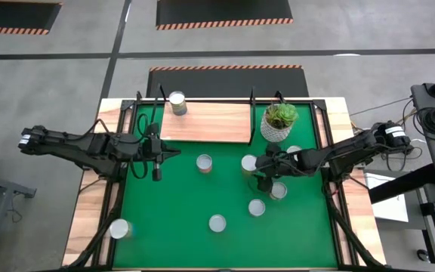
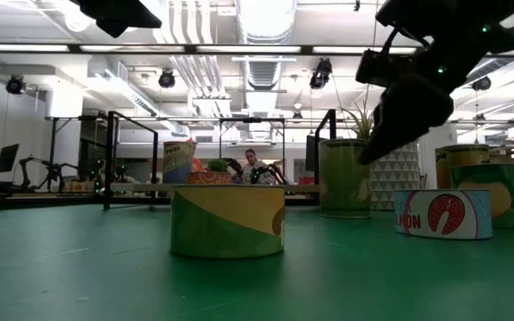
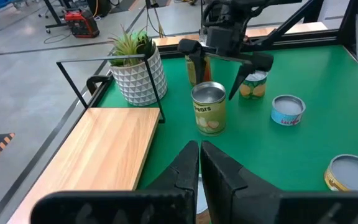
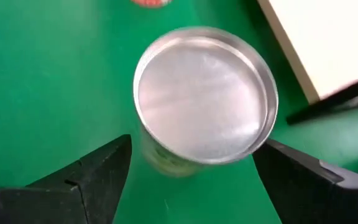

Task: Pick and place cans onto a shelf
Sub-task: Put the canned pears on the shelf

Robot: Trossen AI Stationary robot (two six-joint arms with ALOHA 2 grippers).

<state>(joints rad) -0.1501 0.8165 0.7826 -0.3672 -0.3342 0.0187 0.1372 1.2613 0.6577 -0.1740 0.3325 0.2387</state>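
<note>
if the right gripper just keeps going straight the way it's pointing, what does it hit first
Most likely the silver-topped can directly below it. The right gripper points down with its fingers spread to either side of that can, so its top would come between them, though the remaining gap is hard to judge.

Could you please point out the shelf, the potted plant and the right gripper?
shelf [image 1: 206, 123]: high view, bare wooden board.
potted plant [image 1: 279, 125]: high view, white pot below the leaves.
right gripper [image 4: 191, 165]: right wrist view, midway between its open fingertips.

Eight cans [image 1: 204, 162], one shelf [image 1: 210, 123].
</note>
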